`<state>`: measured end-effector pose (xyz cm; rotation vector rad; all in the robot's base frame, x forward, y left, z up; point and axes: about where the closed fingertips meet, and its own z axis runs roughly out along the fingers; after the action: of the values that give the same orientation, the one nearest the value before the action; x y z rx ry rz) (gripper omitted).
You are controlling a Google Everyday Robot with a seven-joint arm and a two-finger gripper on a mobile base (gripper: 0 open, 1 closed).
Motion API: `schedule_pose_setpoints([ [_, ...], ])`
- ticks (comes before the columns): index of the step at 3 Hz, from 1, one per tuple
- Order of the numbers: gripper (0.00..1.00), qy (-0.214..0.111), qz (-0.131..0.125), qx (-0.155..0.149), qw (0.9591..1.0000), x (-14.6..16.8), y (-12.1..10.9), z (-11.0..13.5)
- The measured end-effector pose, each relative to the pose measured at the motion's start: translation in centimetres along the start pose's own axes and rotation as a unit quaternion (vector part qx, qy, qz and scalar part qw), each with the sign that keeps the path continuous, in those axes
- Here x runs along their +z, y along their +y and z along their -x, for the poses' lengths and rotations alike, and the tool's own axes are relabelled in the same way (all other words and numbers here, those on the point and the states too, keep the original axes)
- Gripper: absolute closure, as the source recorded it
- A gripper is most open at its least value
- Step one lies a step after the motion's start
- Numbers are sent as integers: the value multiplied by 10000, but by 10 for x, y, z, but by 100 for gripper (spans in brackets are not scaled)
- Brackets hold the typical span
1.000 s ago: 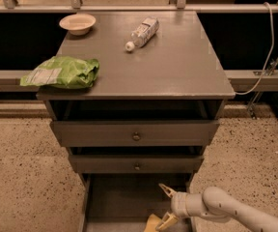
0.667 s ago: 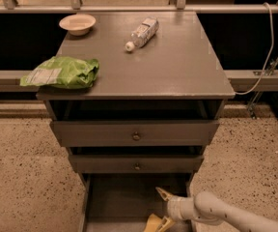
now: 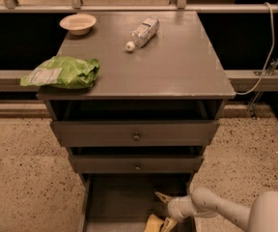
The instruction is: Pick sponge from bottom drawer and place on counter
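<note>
Sponge [image 3: 153,224]: on the floor of the bottom drawer [image 3: 122,199], at the frame's lower edge, just left of the gripper's near finger; contact cannot be told. Gripper [image 3: 161,210]: inside the open drawer, fingers spread wide, nothing between them. Counter [image 3: 177,66]: well above the gripper. On it, up and left of the gripper: green bag [image 3: 64,72], bottle [image 3: 143,32] on its side, bowl [image 3: 78,23].

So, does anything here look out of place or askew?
Two things on the counter: the bottle lies on its side, and the green bag hangs over the left edge. The jaws are low in the open bottom drawer, nothing odd there.
</note>
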<state>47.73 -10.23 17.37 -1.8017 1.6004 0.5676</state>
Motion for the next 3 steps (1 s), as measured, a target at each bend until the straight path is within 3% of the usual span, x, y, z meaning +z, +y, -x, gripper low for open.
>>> schedule_pose_setpoints([
  [1,3,-42,445,117,9989,21,16,-21],
  [3,44,-277,971,310,9944,51,41,-35],
])
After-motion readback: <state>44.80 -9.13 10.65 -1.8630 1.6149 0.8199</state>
